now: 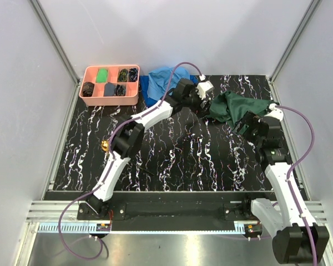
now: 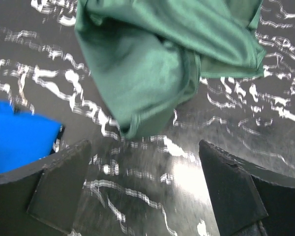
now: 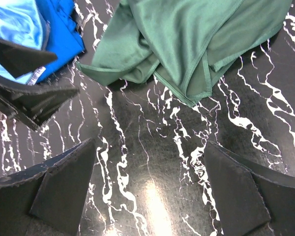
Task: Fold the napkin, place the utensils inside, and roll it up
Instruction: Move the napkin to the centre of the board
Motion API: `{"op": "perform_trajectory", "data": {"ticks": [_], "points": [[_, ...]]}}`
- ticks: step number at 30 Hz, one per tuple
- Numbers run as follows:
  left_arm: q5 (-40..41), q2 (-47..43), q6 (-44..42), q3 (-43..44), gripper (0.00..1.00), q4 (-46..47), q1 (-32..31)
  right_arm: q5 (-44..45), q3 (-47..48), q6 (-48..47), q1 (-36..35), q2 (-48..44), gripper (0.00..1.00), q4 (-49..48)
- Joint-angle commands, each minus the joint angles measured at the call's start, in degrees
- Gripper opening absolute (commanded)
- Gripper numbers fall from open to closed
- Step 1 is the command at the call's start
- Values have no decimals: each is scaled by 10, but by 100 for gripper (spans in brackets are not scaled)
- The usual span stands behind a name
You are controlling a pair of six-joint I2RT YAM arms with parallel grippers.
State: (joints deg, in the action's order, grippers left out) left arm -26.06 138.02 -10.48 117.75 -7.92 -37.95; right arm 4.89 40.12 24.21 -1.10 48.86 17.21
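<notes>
The napkin (image 1: 238,105) lies as a crumpled heap at the upper right of the marbled black table (image 1: 172,160), not yet spread or folded. Both arms reach toward it. The left gripper (image 2: 145,189) hangs just short of its left edge with jaws wide apart and nothing between them. The right gripper (image 3: 147,191) is likewise spread and empty, just below the heap.

Risks, as I judge them:
- The cloth is bunched in overlapping layers, so a pinch on the nearest lobe could catch several thicknesses at once and lift a wad rather than one corner.
- The two grippers work very near each other; in the right wrist view the left one's fingers (image 3: 29,101) fill the upper left, so closing in together could make them collide.
- The royal-blue cloth (image 2: 19,137) sits just beside the left jaw and could be snagged along with the napkin.
- The utensils (image 1: 104,146) show only as a gold glint on the left part of the table, beside the left arm's elbow, which might knock them.

The heap has no true long axis; from above it stretches roughly left to right. In the left wrist view one lobe points down toward the gripper. The utensils' direction cannot be told.
</notes>
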Motion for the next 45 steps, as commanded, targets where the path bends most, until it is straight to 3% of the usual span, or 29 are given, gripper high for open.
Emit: {"op": "perform_trajectory", "data": {"ticks": [1,10,14,20,29,38,41,45], "points": [[-50,28,19,75,95,33,2,-9,29,-13,0,25,100,-2],[-68,66,81,135,96,25,2,-35,43,-12,0,40,100,-2],[-61,71,204,121,96,41,2,-43,46,-8,0,37,100,-2],[-14,77,315,111,92,58,2,-61,46,-5,0,33,100,-2],[8,92,349,95,89,76,0,-76,44,-4,0,17,100,-2],[5,89,350,69,71,49,-12,-86,46,0,0,12,100,0],[5,92,362,65,53,43,-15,-86,46,1,0,11,100,1],[-2,90,361,56,40,44,-21,-86,44,1,0,11,100,0]]}}
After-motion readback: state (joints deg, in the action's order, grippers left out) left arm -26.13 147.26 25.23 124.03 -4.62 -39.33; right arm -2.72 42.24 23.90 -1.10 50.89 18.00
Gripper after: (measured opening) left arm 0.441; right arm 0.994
